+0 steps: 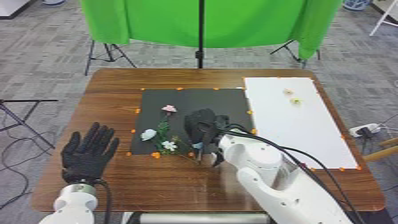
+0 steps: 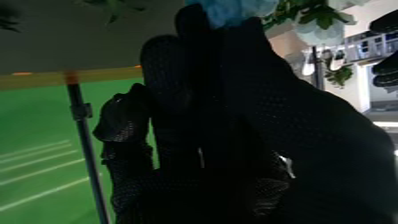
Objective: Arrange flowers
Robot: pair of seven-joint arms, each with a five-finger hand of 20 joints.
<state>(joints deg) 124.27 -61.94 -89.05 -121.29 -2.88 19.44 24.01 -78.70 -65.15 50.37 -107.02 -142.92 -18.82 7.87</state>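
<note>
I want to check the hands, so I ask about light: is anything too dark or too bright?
Head view: fairly even light, the white sheet bright but without strong glare. Right wrist view: the right hand almost a black silhouette, detail mostly lost; pale streaks on the green cloth.

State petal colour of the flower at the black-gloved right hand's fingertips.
Light blue petals, best in right wrist view.

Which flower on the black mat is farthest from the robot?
The pink flower, beyond the green leaves. One white flower at the black mat's left and another near its front edge lie closer.
</note>
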